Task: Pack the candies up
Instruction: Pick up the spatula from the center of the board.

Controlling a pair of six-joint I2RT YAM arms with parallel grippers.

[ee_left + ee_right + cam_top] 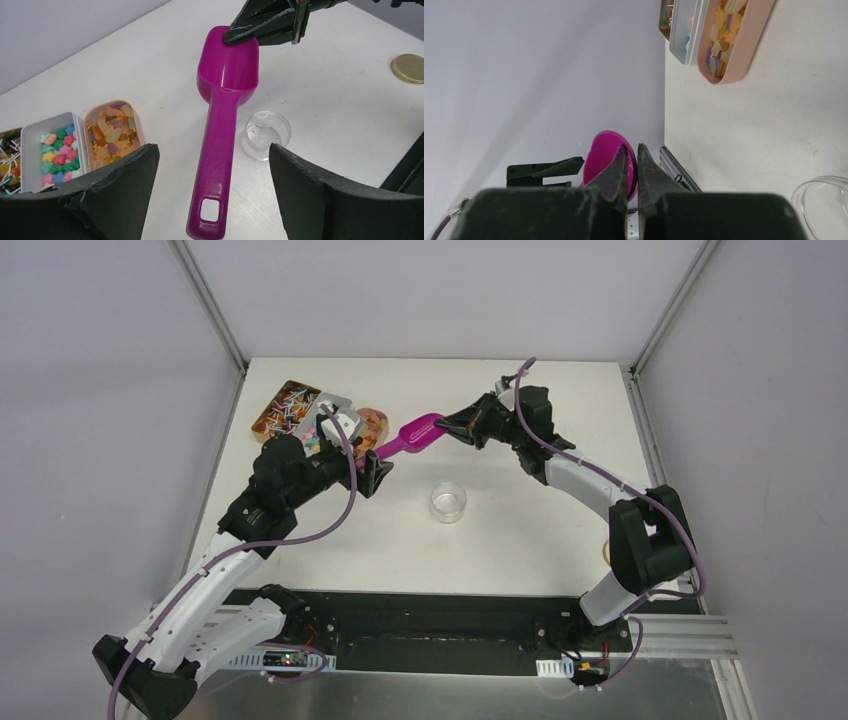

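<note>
The magenta scoop (225,100) is gripped at the front rim of its bowl by my right gripper (237,32), which is shut on it (632,147). Its handle runs back between the wide-apart fingers of my left gripper (212,150), which is open and touches neither side of it. In the top view the scoop (415,435) spans the gap between the left gripper (372,465) and the right gripper (445,424). The candies lie at the back left: amber pieces (112,132) in a pink oval tray, and pink, green and blue ones (57,152) in a white tray. The scoop's bowl looks empty.
A small clear jar (448,502) stands open mid-table, just right of the scoop handle (266,134). Its gold lid (409,67) lies far to the right. A brown tray of sticks (285,405) sits at the back left corner, beside the candy trays.
</note>
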